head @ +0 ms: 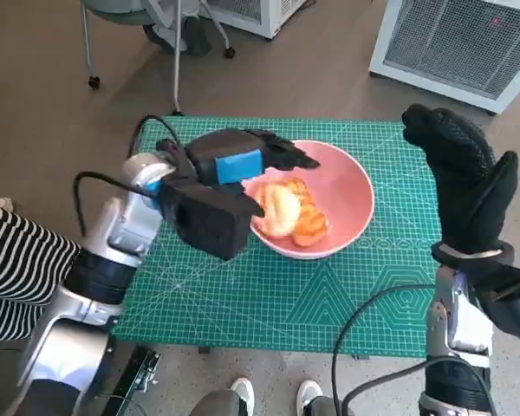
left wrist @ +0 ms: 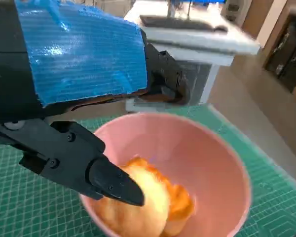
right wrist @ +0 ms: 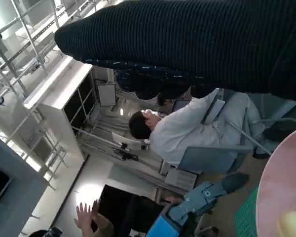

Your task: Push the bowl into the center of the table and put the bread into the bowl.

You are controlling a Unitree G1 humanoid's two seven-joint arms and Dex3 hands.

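Bowl [head: 351, 195] and bread [head: 288, 212] are what I'm watching, but the biggest thing I see is the brown floor [head: 52, 104] with white cabinets [head: 455, 39] at the far side, then the green cutting mat [head: 269, 295] over the table. On it, near the middle, sits the pink bowl with the bread inside. My left hand [head: 243, 165] hovers over the bowl's left rim, fingers spread and holding nothing, one fingertip [left wrist: 119, 187] against the bread; my right hand [head: 464, 178] is raised beside the bowl, fingers apart, empty.

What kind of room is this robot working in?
Probably a lab or workshop: a green cutting mat covers the table, metal shelving lines the room, and a seated person works nearby.
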